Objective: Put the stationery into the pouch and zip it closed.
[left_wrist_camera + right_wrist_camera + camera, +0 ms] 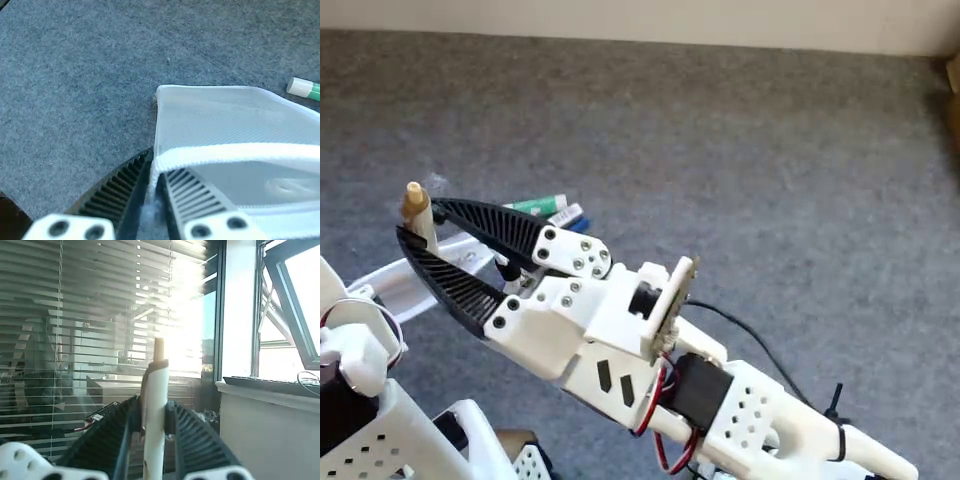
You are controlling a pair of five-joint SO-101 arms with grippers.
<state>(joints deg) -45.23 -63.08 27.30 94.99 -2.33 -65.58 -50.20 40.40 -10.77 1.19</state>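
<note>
right end effector [418, 222]: closed on a white pen [417, 205] with a tan tip, raised off the worktop [770, 150], left-centre of the high frame; the pen stands upright between the fingers in the right wrist frame
left end effector [156, 167]: clamped on the rim of the pouch [225, 120], bottom centre of the left wrist frame
pouch: white mesh, held up over the grey worktop, rim lifted at the grip
green marker [304, 87]: white cap, on the worktop near the pouch, upper right of the left wrist frame
blue marker [570, 215]: beside the green marker, behind the right end effector
</note>
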